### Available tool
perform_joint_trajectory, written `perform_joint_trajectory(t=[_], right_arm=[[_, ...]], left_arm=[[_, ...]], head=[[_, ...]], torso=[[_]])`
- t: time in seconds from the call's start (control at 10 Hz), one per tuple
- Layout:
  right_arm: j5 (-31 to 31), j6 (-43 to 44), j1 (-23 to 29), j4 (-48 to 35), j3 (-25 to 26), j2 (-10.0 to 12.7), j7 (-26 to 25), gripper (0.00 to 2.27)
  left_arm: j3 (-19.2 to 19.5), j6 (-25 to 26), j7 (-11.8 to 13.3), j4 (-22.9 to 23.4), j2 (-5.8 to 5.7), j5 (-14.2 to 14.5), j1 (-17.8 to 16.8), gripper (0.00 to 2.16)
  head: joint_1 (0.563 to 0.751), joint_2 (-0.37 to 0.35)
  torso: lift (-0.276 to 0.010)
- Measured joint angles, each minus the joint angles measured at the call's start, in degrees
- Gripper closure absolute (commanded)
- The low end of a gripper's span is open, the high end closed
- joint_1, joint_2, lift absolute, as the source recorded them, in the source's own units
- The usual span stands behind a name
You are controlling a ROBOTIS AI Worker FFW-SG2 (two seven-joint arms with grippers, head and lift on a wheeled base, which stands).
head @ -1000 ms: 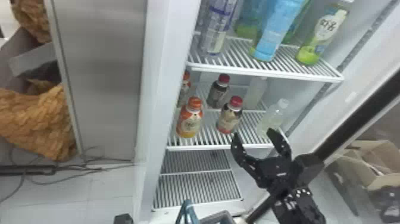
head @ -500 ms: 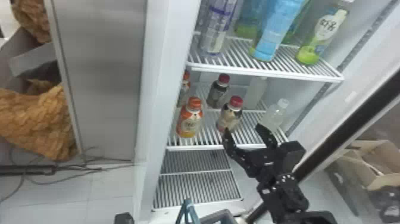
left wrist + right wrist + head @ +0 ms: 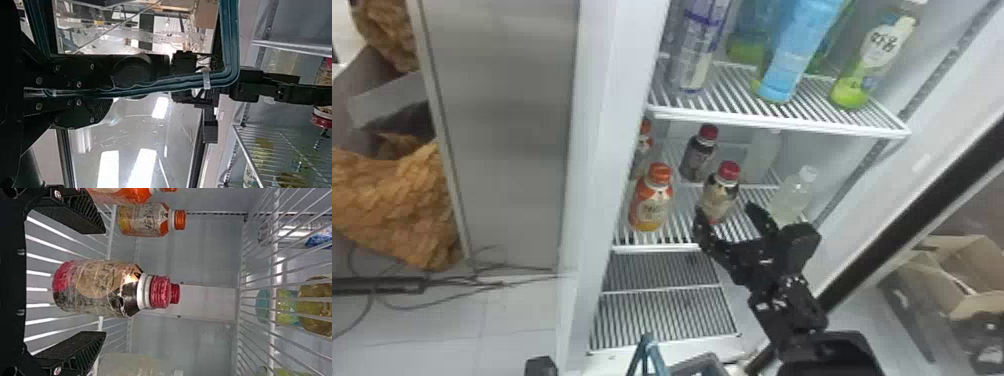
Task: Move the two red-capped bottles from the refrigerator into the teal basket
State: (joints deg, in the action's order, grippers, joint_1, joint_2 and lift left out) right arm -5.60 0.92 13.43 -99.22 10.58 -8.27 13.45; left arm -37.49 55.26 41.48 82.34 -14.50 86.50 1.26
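Observation:
In the head view, the front red-capped bottle [image 3: 719, 196] stands on the middle shelf, with the rear red-capped bottle [image 3: 698, 159] behind it. Both are upright. My right gripper [image 3: 725, 212] is open around the front one's near side; in the right wrist view the right gripper [image 3: 104, 282] has a finger on either side of this bottle [image 3: 100, 286], gaps showing. The rear one's cap [image 3: 175, 293] peeks out past it. The teal basket's handle [image 3: 648, 357] rises at the bottom edge. In the left wrist view my left gripper [image 3: 84, 93] is shut on the teal handle [image 3: 164, 84].
Orange-capped bottles [image 3: 652, 200] stand left of the red-capped pair, a clear white-capped bottle [image 3: 791, 196] to the right. Taller bottles fill the upper shelf [image 3: 782, 122], which overhangs the middle one. The refrigerator's left wall edge [image 3: 612, 125] and a cardboard box [image 3: 967, 280] flank the scene.
My right gripper has shifted left in the head view, from in front of the clear bottle to the front red-capped bottle, staying open. Bottles and basket handle have stayed put.

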Motion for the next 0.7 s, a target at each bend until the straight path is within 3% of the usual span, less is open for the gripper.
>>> perform_joint_trajectory(t=[0.6, 0.7], right_arm=[[1.98, 2.34, -6.65, 7.51, -0.87, -0.33, -0.98, 0.19], [2.19, 2.5, -7.64, 8.69, -0.87, -0.44, -0.99, 0.31]], left_arm=[[-0.21, 0.0, -0.08, 0.0, 0.0, 0.12, -0.15, 1.09], [-0.25, 0.0, -0.08, 0.0, 0.0, 0.12, -0.22, 1.09]], head=[[0.695, -0.35], [0.695, -0.35]], torso=[[-0.228], [-0.228]])
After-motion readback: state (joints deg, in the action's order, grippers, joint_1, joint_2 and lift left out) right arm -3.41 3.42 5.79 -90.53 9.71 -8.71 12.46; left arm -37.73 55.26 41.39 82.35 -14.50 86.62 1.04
